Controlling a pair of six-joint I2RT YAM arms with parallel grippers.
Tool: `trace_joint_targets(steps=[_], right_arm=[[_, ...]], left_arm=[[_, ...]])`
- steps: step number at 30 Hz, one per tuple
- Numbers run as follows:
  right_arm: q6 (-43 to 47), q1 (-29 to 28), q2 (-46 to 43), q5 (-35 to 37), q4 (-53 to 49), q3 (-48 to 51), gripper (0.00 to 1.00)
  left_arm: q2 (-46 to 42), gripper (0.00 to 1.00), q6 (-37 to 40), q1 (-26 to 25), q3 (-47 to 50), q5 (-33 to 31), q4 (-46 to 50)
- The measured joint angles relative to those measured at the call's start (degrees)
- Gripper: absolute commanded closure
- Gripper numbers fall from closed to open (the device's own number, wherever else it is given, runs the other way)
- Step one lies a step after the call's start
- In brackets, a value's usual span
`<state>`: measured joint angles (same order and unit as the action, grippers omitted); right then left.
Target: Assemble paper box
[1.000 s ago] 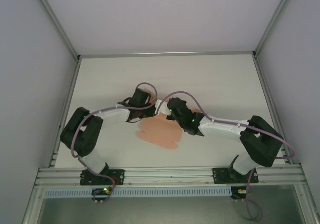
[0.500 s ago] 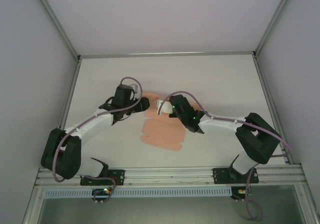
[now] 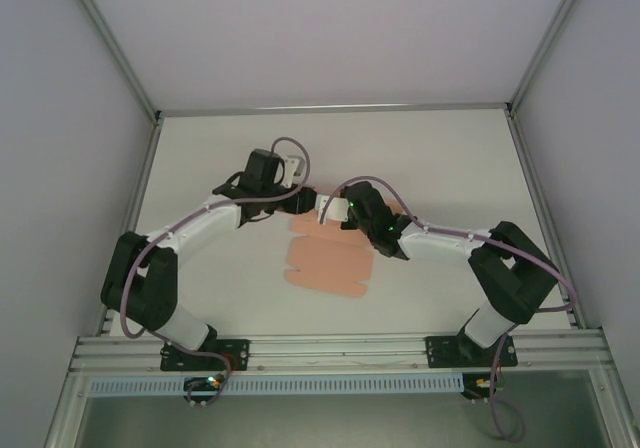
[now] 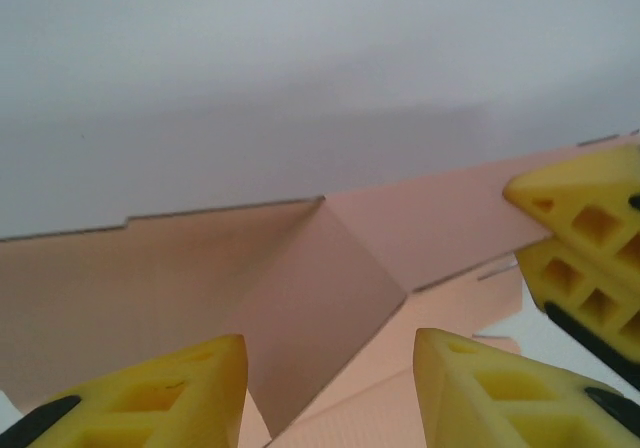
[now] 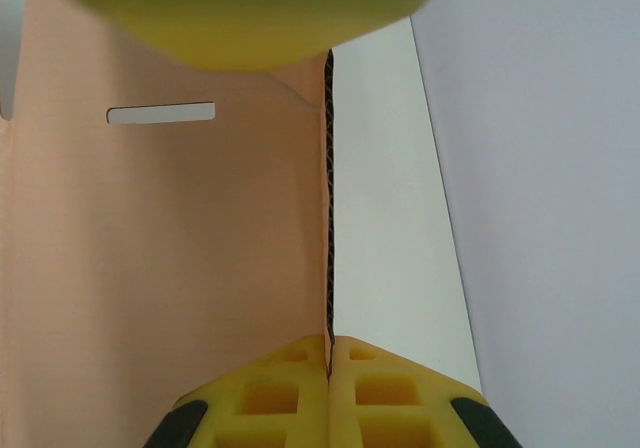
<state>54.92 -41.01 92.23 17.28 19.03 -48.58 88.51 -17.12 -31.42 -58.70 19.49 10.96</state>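
While the paper box [image 3: 325, 266] is lying as a salmon-pink die-cut sheet near the middle of the desk [image 3: 440, 158], its far edge is lifting off the surface between my two tools. My right tool [image 3: 330, 210] is pinching that raised edge, its yellow pads [image 5: 370, 388] pressing together on the thin card. My left tool [image 3: 306, 200] is hanging just to the left of it, jaws standing partly apart and gripping nothing, with a creased flap [image 4: 320, 288] showing in the gap. Both my arms are reaching in from the near edge.
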Motion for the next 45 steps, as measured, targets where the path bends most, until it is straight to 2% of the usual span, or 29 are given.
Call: trace_joint_targets(steps=[4, 8, 12, 18, 21, 23, 28, 32, 33, 35, 37, 40, 45], right_arm=[[-1.01, 0.04, 0.00, -1.11, -0.24, -0.02, 0.94], [-1.75, 0.28, 0.00, -1.60, -0.39, -0.04, 0.93], [-2.64, 0.98, -0.02, -2.43, -0.39, -0.09, 0.90], [-4.09, 2.47, -1.16, -3.93, -1.95, -0.09, 0.76], [-4.11, 3.93, -1.40, -4.17, -4.11, -0.24, 0.77], [-4.11, 4.96, -1.40, -4.17, -5.44, -0.26, 0.79], [-3.76, 5.88, -1.22, -4.44, -6.43, -0.72, 0.95], [-2.10, 5.81, 0.33, -4.02, -3.82, -0.79, 0.98], [-1.22, 5.73, 1.11, -3.34, -2.64, -0.90, 0.98], [0.63, 5.88, 3.28, -1.51, -0.48, -2.05, 0.98], [2.38, 6.25, 5.18, 0.11, 1.75, -3.43, 0.98], [3.96, 6.51, 6.16, 1.46, 5.25, -3.85, 0.99], [5.25, 6.62, 6.73, 2.54, 10.82, -2.64, 0.99]], left_arm=[[1.14, 0.69, 1.25, -0.83, -1.33, -1.42, 0.68], [3.39, 0.89, 2.78, -2.38, -4.70, -4.87, 1.38], [3.72, 1.00, 4.00, -4.66, -5.33, -10.40, 1.53], [3.37, 1.00, 4.33, -4.87, -3.45, -17.16, -0.31], [2.58, 1.00, 4.39, -4.87, -1.97, -18.49, -0.98], [2.10, 1.00, 4.57, -4.90, -1.57, -18.93, -1.14], [1.29, 1.00, 4.79, -4.96, -1.29, -19.12, -1.73], [0.85, 0.81, 4.74, -4.83, -0.42, -20.02, -3.69], [0.85, 0.69, 4.72, -4.83, -0.17, -20.02, -3.91], [0.76, 0.56, 3.69, -4.76, 0.37, -19.71, -4.17], [0.24, 0.56, 1.86, -4.26, 1.55, -18.84, -4.61], [-1.86, 0.64, -1.38, -2.56, 5.01, -17.11, -5.66], [-4.55, 0.90, -8.02, -1.53, 13.27, -13.84, -9.84]])
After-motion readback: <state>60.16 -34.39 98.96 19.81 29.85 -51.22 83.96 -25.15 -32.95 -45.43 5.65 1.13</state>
